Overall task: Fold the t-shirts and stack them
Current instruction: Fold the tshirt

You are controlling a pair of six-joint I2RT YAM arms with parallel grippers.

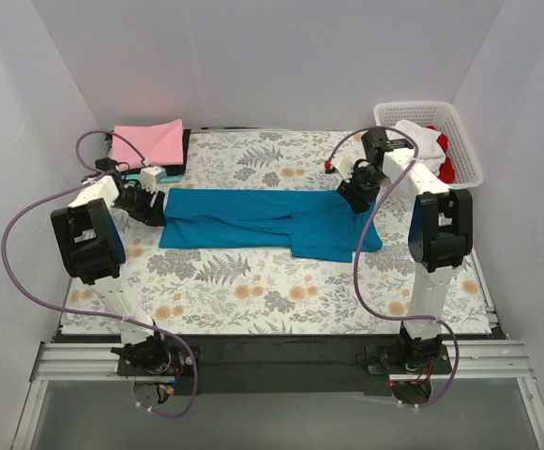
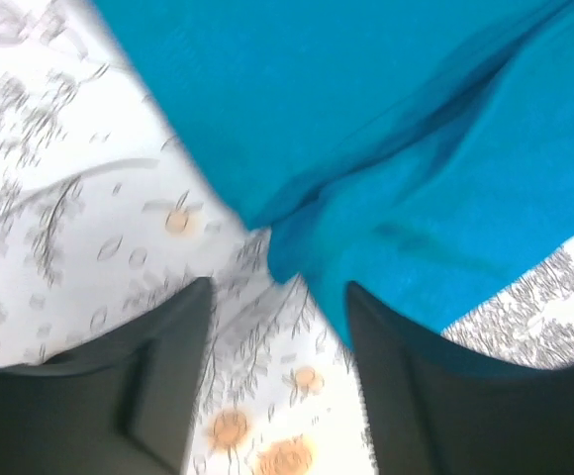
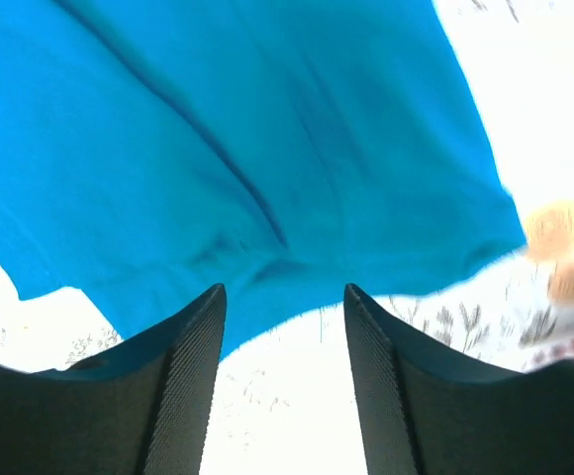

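One soft teal t-shirt (image 1: pixel 253 217) forms a long creased strip.

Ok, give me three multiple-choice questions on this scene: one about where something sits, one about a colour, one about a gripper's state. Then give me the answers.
1. Where is the white basket?
A. At the far right corner
B. At the far left corner
C. In the centre, between the arms

2. What colour is the spread-out shirt?
A. Pink
B. Teal-blue
C. Yellow

3. What state is the right gripper in?
A. Open
B. Shut on the shirt
C. Out of view

Answers:
1 A: the top view shows it at the far right, beyond the right arm.
2 B: all three views show it as teal-blue.
3 A: the right wrist view shows its fingers apart, with nothing pinched between them.
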